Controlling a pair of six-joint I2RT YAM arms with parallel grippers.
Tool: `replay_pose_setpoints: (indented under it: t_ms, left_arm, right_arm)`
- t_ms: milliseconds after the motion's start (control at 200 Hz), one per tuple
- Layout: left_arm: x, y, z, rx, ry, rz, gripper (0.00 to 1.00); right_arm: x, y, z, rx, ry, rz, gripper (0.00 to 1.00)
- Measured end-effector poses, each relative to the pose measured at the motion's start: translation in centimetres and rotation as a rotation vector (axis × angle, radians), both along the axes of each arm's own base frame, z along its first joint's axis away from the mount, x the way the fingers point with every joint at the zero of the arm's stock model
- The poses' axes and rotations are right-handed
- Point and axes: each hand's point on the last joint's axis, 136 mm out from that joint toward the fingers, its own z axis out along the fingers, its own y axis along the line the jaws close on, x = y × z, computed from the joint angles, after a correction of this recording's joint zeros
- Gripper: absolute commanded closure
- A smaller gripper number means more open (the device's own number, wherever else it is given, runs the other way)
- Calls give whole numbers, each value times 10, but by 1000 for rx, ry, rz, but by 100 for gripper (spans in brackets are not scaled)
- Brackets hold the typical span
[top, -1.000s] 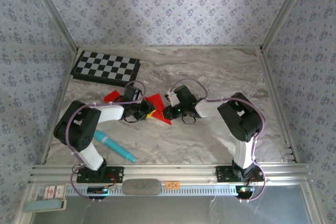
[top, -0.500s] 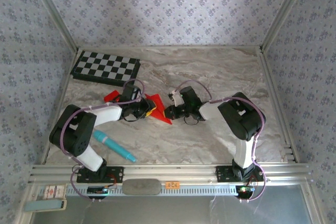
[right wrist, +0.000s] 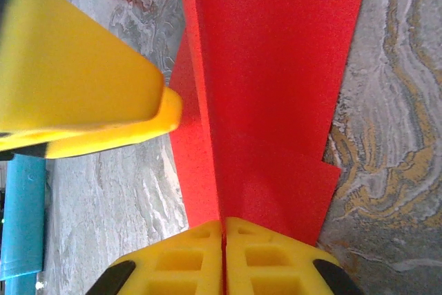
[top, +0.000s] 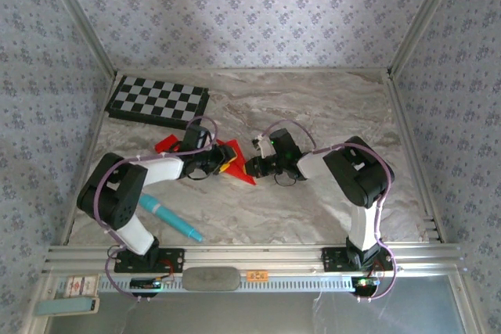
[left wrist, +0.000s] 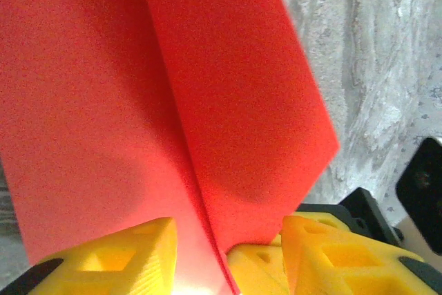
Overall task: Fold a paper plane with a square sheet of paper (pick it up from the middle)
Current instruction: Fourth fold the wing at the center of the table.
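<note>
- The square sheet of paper point(top: 235, 160), already creased into a raised ridge, lay near the middle of the table point(top: 329, 107), slightly toward 9 o'clock.
- The 3 o'clock end of the ridge was pinched by the right gripper point(right wrist: 222, 229), whose fingers were pressed together on it.
- At 9 o'clock the left gripper point(left wrist: 224, 236) was seen part-open, with its yellow fingers point(left wrist: 103, 253) both short of the ridge and not clamped on it.
- The step was judged to be the sharpening of the centre crease. The right pinch would best be held firm as an anchor, and the left fingers closed squarely on the ridge, so that the layers were neither skewed nor torn.
- A red scrap point(top: 167, 144) lay at 10 o'clock of the sheet, a teal pen point(top: 171, 218) at 7 o'clock and a chequered board point(top: 158, 101) at 11 o'clock. None needed to be touched.
</note>
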Motion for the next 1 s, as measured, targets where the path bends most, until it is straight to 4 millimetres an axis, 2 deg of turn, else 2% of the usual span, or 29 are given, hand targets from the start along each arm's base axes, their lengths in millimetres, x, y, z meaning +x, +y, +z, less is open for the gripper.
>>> replay_pose_setpoints:
  t_ms: [285, 765, 999]
  left_arm:
    - [-4, 1, -15, 18, 44, -6, 50]
    - [-5, 0, -21, 113, 137, -12, 50]
    - [-4, -1, -21, 123, 153, -14, 47]
  right_arm:
    - [0, 0, -1, 1, 11, -6, 84]
    - [-2, -4, 0, -15, 32, -16, 75]
    - [-5, -9, -1, -43, 52, -27, 76]
